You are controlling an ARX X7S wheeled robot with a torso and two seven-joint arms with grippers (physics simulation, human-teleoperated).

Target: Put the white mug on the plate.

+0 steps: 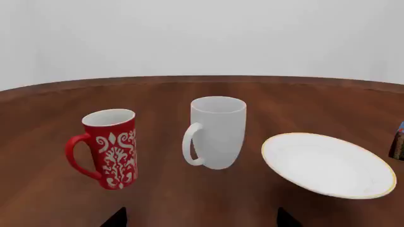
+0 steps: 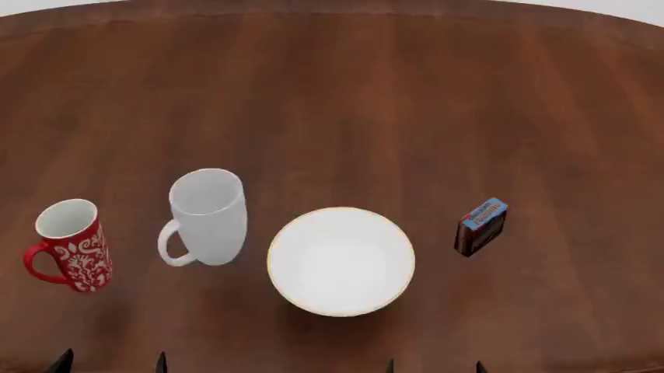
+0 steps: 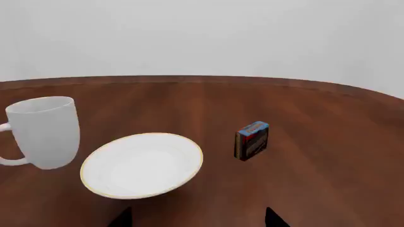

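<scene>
With both end effectors wide and empty, advised to close the left end effector [image 1: 200, 217] squarely around the upright white mug [image 1: 216, 131], avoiding the red floral mug [image 1: 109, 148] beside it, before lifting toward the plate [image 1: 328, 164].

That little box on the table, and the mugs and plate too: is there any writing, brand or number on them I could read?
Small box: its blue and red top carries a printed label, but it is too small and blurred to read in any view.
Red mug: only a white floral pattern, no words.
White mug: plain, no text.
Plate: plain white with a gold rim, no text.
</scene>
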